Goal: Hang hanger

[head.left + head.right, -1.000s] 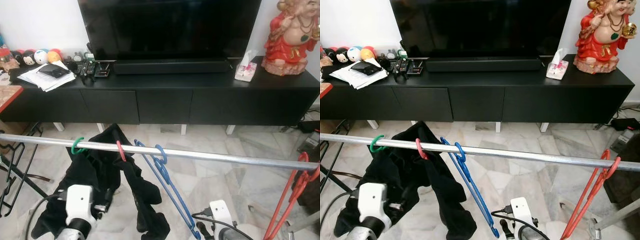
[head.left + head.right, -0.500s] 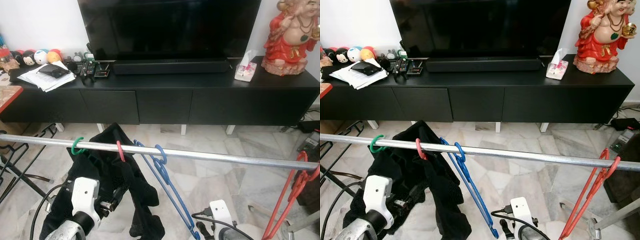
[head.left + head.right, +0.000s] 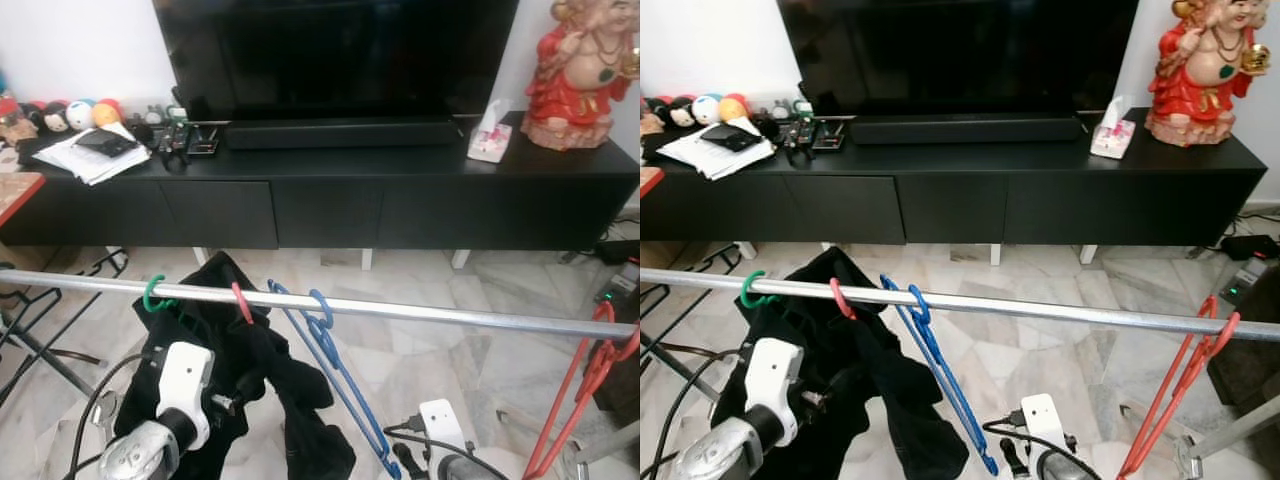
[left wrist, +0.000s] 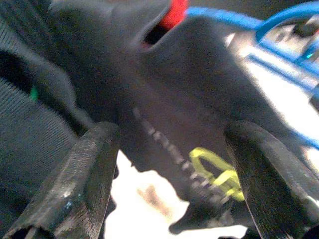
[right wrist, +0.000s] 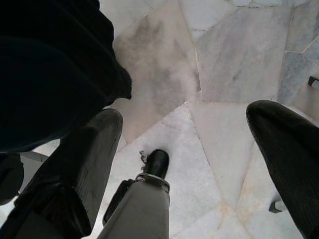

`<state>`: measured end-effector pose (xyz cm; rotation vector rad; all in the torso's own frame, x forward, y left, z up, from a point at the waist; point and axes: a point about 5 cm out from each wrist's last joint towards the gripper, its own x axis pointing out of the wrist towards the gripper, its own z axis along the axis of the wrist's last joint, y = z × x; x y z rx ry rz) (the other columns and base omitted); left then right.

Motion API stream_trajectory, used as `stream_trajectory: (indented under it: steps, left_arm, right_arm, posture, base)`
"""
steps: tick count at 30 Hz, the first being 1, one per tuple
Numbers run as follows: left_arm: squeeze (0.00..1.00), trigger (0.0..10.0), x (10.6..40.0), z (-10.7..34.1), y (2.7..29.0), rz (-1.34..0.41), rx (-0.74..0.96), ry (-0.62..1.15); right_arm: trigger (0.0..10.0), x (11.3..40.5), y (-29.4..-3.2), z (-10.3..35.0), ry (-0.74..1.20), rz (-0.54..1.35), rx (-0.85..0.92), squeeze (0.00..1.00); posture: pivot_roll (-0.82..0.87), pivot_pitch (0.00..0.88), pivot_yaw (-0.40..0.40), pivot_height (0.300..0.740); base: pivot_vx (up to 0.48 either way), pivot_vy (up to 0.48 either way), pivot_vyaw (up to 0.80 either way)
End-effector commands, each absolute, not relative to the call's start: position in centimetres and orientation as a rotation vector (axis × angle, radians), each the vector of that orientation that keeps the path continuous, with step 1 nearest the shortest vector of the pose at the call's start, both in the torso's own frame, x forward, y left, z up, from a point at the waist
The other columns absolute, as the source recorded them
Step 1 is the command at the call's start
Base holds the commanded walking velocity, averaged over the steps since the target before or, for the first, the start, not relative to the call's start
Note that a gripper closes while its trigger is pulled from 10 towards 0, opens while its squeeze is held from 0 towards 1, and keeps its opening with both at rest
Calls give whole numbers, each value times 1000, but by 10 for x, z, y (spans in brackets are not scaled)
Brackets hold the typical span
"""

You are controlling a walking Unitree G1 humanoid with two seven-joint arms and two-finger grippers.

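The red hanger (image 3: 240,300) hung by its hook on the metal rail (image 3: 450,315), between a green hook (image 3: 152,294) and two blue hangers (image 3: 330,365), with a black garment (image 3: 250,370) draped from it. The left pincer (image 4: 169,169) stood wide open right at the cloth below the red hook, its two black fingers (image 4: 75,184) spread to either side of a fold and a yellow tag (image 4: 217,169), gripping nothing. The right pincer (image 5: 184,164) hung low with fingers apart over the marble floor (image 5: 234,64), idle.

The garment looked soft and limp, likely to sag and slide under a grip, and light enough that the hanger would swing at a touch. The plastic hanger itself seemed stiff and thin; a firmer hold would probably be on its neck just under the hook, not on the cloth.

The rail was crowded on the left, with the blue hangers just beside the red one. A long bare stretch ran toward the red hangers (image 3: 590,380) at the far right. The TV desk (image 3: 330,190) stood well behind the rail.
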<state>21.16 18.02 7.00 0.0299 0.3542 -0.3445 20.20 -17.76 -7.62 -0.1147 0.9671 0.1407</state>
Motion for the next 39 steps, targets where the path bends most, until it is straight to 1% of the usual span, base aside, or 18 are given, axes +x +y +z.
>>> stream_trajectory:
  steps: [1, 3, 5, 9, 11, 17, 23, 28, 32, 35, 37, 39]
  left_arm:
    - [0, 10000, 211, 67, 181, -339, 51, 375]
    - [0, 10000, 227, 70, 180, -314, 25, 361]
    - [0, 10000, 237, 73, 178, -307, 13, 347]
    - [0, 10000, 240, 76, 177, -314, 5, 327]
    - [0, 10000, 234, 85, 174, -384, -29, 292]
    - [0, 10000, 225, 87, 174, -453, -38, 320]
    - [0, 10000, 226, 90, 172, -475, -36, 325]
    - [0, 10000, 239, 89, 171, -410, 8, 348]
    - [0, 10000, 250, 99, 168, -416, -1, 321]
    - [0, 10000, 250, 100, 168, -416, -1, 322]
    - [0, 10000, 260, 105, 168, -370, 31, 347]
    - [0, 10000, 261, 106, 168, -364, 35, 350]
  right_arm:
    - [10000, 202, -177, -76, 968, 138, -107, 0]
    - [10000, 202, -176, -76, 968, 138, -106, 0]
    - [10000, 202, -176, -76, 967, 139, -106, 0]
    - [10000, 203, -176, -76, 967, 138, -105, 0]
    - [10000, 203, -177, -76, 967, 136, -105, 0]
    - [10000, 203, -177, -76, 968, 141, -108, 0]
    - [10000, 203, -177, -76, 968, 143, -108, 0]
    - [10000, 203, -177, -76, 968, 142, -108, 0]
    - [10000, 203, -177, -76, 970, 145, -108, 0]
    - [10000, 203, -177, -76, 970, 145, -108, 0]
    - [10000, 203, -177, -76, 971, 146, -108, 0]
    - [10000, 203, -177, -76, 971, 146, -108, 0]
  posture:
    - [-24, 0, 46, 740]
    - [-20, 0, 45, 740]
    - [-22, 0, 45, 740]
    - [-22, 0, 45, 740]
    - [-21, 0, 43, 740]
    - [-11, 0, 37, 740]
    - [-12, 0, 35, 740]
    - [-12, 0, 34, 740]
    - [-13, 0, 32, 740]
    - [-13, 0, 32, 740]
    - [-9, 0, 33, 740]
    - [-9, 0, 33, 740]
  base:
    - [0, 0, 0]
    - [0, 0, 0]
    - [0, 0, 0]
    - [0, 0, 0]
    - [0, 0, 0]
    - [0, 0, 0]
    - [0, 0, 0]
    - [0, 0, 0]
    - [0, 0, 0]
    - [0, 0, 0]
    - [0, 0, 0]
    - [0, 0, 0]
